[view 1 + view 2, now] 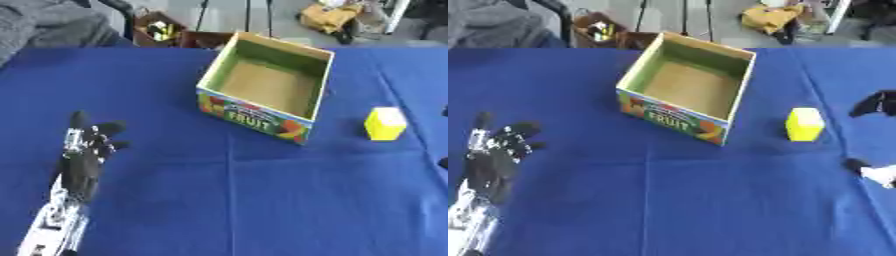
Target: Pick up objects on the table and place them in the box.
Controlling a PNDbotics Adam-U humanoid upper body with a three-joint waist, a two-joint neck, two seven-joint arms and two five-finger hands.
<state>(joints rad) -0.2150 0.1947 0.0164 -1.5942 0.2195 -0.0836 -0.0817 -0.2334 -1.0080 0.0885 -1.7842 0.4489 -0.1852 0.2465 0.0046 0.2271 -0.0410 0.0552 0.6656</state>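
Note:
An open cardboard box with a colourful "FRUIT" label on its front wall stands at the middle back of the blue table; its brown floor shows bare. To its right a small yellow block sits on the cloth. My right hand comes in at the right edge, open, dark fingers above and thumb below, a little to the right of the block and apart from it. At the lower left my left hand rests open with fingers pointing up, far from both things.
The blue cloth covers the whole table, with a fold line down its middle. Beyond the far edge lie grey fabric, a brown crate and a yellow bag on the floor.

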